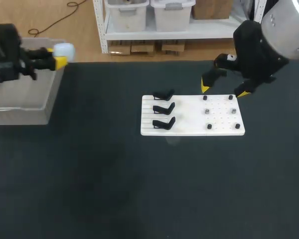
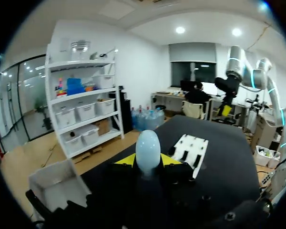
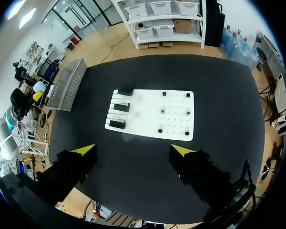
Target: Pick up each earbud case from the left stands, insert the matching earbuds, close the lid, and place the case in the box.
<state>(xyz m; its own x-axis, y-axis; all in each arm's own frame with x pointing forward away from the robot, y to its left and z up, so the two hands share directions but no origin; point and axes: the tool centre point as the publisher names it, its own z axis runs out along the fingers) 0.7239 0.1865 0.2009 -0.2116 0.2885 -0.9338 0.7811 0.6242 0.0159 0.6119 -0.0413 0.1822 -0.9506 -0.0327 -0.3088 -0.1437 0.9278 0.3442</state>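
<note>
Starting at the table's left edge, the box (image 1: pixel 20 94), a pale open bin, is sitting with its long side running away from the robot. Your left gripper (image 1: pixel 60 55) is hanging just above its far right corner. That gripper is pinching the earbud case (image 1: pixel 65 50), with one yellow fingertip pressing it from each side. In the left wrist view the case (image 2: pixel 148 150) is showing as a smooth pale-blue egg. Its long axis is running along the fingers, and its rounded end is pointing out past the tips of the gripper (image 2: pixel 148 161), toward the middle of the table. I cannot tell from any view where the lid seam is facing. In that same view the box (image 2: pixel 57 183) is lying beside and below the gripper. Moving right, the white board (image 1: pixel 192 130) is lying flat near the table's centre, well apart from the box. Three black stands (image 1: pixel 163 108) are sitting in a column on its left part, one behind another. On the board's right half, small dark pegs (image 1: pixel 233 111) are standing in two short columns. Farther right, your right gripper (image 1: pixel 223 90) is hovering above the board's far right corner. Its fingers are spread wide with nothing between them. In the right wrist view the two yellow tips of the gripper (image 3: pixel 132 150) are standing well apart. The board (image 3: pixel 152 121) is lying ahead of them, with the stands (image 3: pixel 121 107) on the side toward the box (image 3: pixel 66 83).
</note>
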